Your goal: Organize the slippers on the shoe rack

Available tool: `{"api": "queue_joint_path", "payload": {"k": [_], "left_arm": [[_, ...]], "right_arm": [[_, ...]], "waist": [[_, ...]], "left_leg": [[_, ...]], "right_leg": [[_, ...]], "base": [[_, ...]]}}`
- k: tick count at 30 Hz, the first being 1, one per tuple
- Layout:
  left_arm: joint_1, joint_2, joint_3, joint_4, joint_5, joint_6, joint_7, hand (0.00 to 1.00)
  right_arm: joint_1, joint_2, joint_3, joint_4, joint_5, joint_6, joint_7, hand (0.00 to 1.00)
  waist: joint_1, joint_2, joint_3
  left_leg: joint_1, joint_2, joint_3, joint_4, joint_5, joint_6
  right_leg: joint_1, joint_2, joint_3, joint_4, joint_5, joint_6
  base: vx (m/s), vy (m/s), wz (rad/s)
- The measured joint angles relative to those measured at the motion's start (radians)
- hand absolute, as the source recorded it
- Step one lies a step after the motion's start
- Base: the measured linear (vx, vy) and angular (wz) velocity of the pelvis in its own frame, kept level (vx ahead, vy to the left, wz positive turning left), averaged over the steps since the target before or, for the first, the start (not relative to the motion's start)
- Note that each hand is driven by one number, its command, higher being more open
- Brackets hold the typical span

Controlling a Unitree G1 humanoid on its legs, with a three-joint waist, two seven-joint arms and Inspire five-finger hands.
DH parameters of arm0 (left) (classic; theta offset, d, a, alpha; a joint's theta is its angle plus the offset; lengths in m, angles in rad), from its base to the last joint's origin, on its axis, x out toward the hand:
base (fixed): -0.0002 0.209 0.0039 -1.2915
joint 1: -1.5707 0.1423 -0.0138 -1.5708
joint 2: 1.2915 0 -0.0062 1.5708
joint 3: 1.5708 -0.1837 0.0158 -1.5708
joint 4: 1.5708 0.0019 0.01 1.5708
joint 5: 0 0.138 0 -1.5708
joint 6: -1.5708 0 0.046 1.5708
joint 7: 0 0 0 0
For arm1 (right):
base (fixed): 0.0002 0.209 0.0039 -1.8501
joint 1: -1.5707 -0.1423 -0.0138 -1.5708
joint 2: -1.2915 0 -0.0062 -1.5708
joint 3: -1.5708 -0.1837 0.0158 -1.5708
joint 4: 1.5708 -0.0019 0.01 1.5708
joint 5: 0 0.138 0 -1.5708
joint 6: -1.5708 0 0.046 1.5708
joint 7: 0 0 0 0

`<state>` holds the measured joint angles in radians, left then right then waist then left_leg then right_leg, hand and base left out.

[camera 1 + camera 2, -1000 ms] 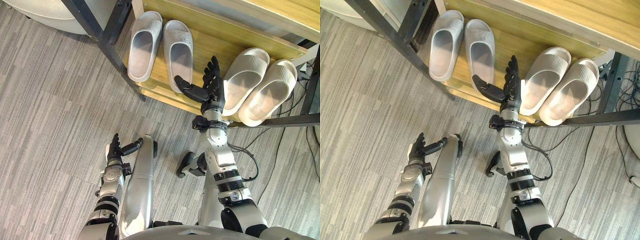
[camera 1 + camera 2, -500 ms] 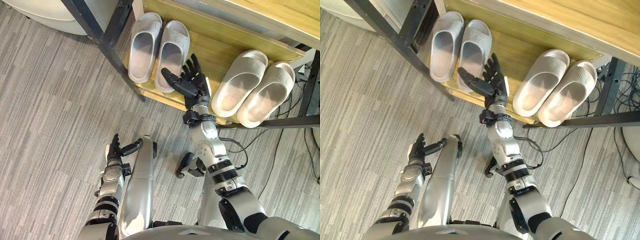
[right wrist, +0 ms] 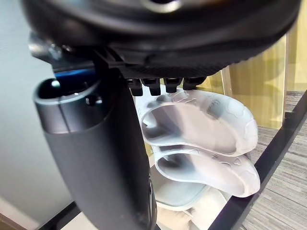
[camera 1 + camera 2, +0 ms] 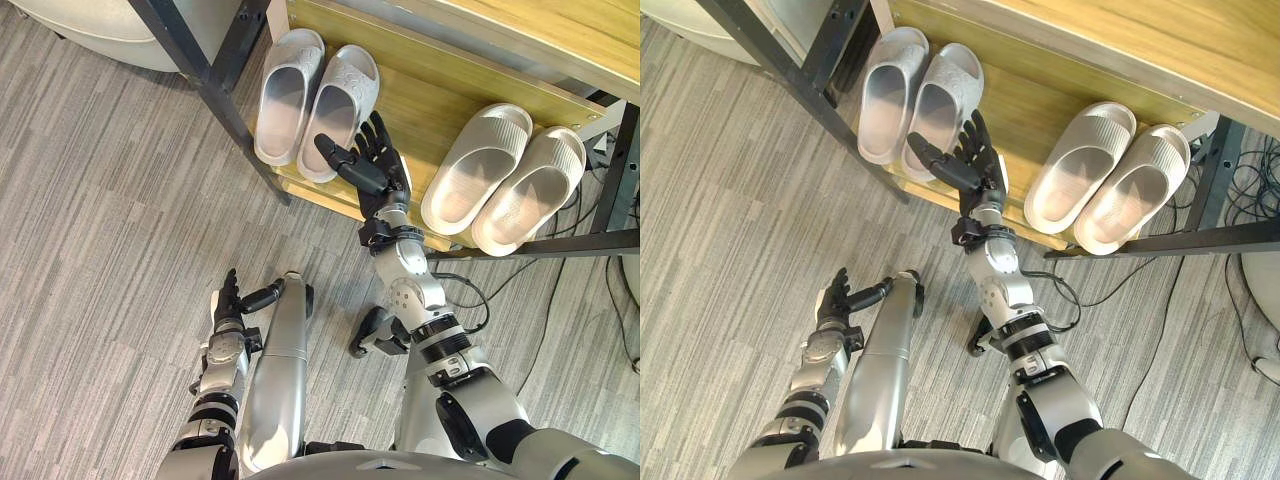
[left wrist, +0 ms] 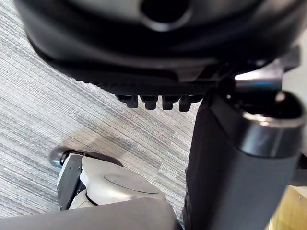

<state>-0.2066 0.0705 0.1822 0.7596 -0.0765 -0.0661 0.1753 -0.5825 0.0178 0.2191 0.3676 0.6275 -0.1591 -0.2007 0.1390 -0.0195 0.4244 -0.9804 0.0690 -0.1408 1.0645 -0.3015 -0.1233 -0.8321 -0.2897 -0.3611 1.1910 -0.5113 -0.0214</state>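
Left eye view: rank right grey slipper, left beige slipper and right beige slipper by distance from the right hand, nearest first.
From the right hand:
1. right grey slipper: left part of the shelf, right by the thumb.
2. left beige slipper: on the hand's right side.
3. right beige slipper: outermost, at the shelf's right end.

1. You are in an indoor room, by a shoe-storage spot. Whether it is a home or an office cannot be told.
2. Floor: grey streaked carpet (image 4: 100, 200) covers all the floor you see.
3. Furniture: a low wooden rack (image 4: 440, 85) on a black metal frame (image 4: 200, 70) stands on the carpet.
4. Contents: grey slippers (image 4: 285, 95) and beige slippers (image 4: 480, 165), indoor footwear, sit in pairs on one shelf.
5. Cables (image 4: 1255, 165) lie on the carpet beside the rack's right end.
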Motion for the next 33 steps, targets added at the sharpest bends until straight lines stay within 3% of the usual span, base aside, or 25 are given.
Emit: {"api": "queue_joint_path", "payload": {"k": [5, 12, 19, 23, 27, 33], "left_arm": [[-0.002, 0.000, 0.000, 0.005, 0.000, 0.002, -0.001, 1.00], [0.011, -0.003, 0.000, 0.014, 0.011, 0.016, -0.001, 1.00], [0.015, -0.019, -0.001, 0.027, 0.022, 0.016, 0.010, 1.00], [0.028, -0.045, -0.022, 0.043, 0.058, 0.026, 0.006, 1.00], [0.059, -0.047, -0.069, 0.066, 0.070, 0.033, 0.005, 1.00], [0.097, -0.025, -0.240, 0.150, 0.101, 0.032, -0.006, 1.00]], "right_arm": [[0.001, -0.020, 0.001, -0.004, -0.084, 0.022, 0.000, 1.00], [0.154, 0.006, -0.026, -0.208, -0.459, 0.068, -0.096, 1.00], [0.267, 0.026, -0.072, -0.337, -0.645, 0.104, -0.173, 1.00], [0.348, 0.031, -0.051, -0.411, -0.711, 0.106, -0.172, 1.00], [0.491, 0.028, 0.008, -0.466, -0.757, 0.106, -0.140, 1.00], [0.693, -0.043, 0.059, -0.444, -0.834, 0.104, -0.041, 1.00]], "waist": [[-0.002, 0.002, 0.001], [-0.009, 0.004, 0.010], [-0.027, 0.000, 0.009], [-0.044, -0.001, -0.003], [-0.060, -0.013, -0.055], [-0.092, -0.025, -0.121]], "left_leg": [[0.007, -0.001, -0.001, -0.004, 0.002, 0.002], [0.100, 0.005, 0.006, -0.070, 0.007, 0.005], [0.219, 0.028, 0.049, -0.169, 0.012, 0.024], [0.313, 0.028, 0.079, -0.246, 0.017, 0.036], [0.408, 0.028, 0.103, -0.346, 0.035, 0.047], [0.619, 0.023, 0.156, -0.615, 0.126, 0.050]], "right_leg": [[0.010, 0.000, -0.003, -0.005, 0.000, 0.000], [0.103, 0.015, -0.011, -0.080, 0.014, 0.012], [0.208, 0.046, 0.002, -0.210, 0.061, 0.032], [0.288, 0.053, 0.008, -0.295, 0.085, 0.042], [0.371, 0.064, 0.005, -0.399, 0.114, 0.056], [0.544, 0.093, 0.003, -0.652, 0.222, 0.071]], "base": [[0.00, 0.019, 0.01], [0.03, 0.027, 0.00], [0.06, 0.072, -0.14], [0.07, 0.060, -0.09], [0.11, 0.037, -0.06], [0.10, 0.027, -0.13]]}}
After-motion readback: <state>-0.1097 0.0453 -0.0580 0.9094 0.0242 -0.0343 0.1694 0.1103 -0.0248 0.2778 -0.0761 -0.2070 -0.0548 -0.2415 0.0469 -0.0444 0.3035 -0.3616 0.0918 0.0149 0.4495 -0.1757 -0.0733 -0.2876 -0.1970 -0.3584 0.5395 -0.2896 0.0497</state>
